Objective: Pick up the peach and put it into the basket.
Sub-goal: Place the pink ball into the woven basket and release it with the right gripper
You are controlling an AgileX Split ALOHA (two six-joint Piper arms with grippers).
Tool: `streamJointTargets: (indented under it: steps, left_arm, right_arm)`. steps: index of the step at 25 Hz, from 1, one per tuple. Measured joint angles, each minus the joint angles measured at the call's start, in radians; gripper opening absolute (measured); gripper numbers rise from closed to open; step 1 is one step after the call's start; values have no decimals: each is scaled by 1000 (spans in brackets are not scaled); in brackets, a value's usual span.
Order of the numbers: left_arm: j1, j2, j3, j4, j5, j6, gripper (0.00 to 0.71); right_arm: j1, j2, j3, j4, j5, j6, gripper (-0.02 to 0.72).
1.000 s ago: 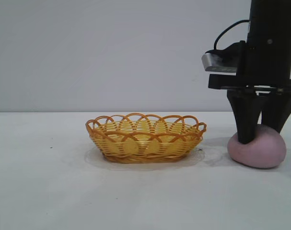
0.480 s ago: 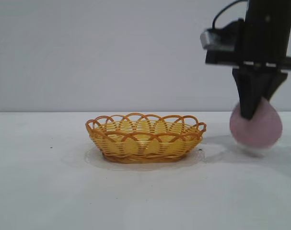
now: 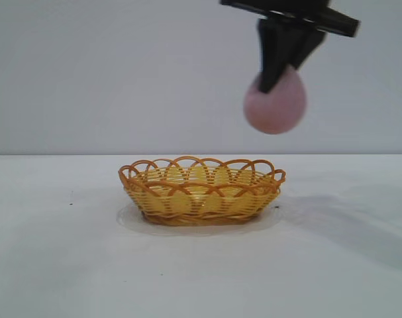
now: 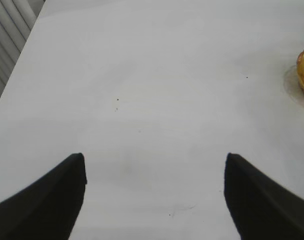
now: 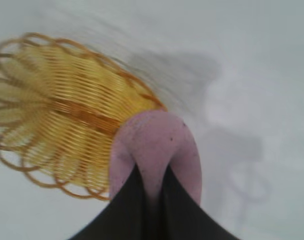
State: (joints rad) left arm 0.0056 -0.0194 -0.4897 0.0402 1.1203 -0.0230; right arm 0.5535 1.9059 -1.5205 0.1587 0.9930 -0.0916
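Peach (image 3: 276, 106) clamped in right pincer (image 3: 278, 83) above basket (image 3: 202, 191) edge; left pincer (image 4: 154, 200) apart, idle.

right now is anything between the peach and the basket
Nothing visible. The right gripper holds the peach in the air, above the basket near its right end, with only open air between them. The basket looks empty.

Bright even light — soft shadow on table (image 3: 346, 218); right wrist view motion-blurred, basket (image 5: 56, 115) smeared.
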Motion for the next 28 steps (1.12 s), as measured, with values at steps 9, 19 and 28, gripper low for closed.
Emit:
streamJointTargets:
  steps: [9,19,28]
  left_arm:
    - [0,0,0,0,0,0,507]
    - [0,0,0,0,0,0,507]
    - [0,0,0,0,0,0,507]
  right_arm:
    - [83,176,-116,15,1,0,0]
    - [85,254,-126,17,10,0,190]
    - [85,237,-129,15,45,0,396]
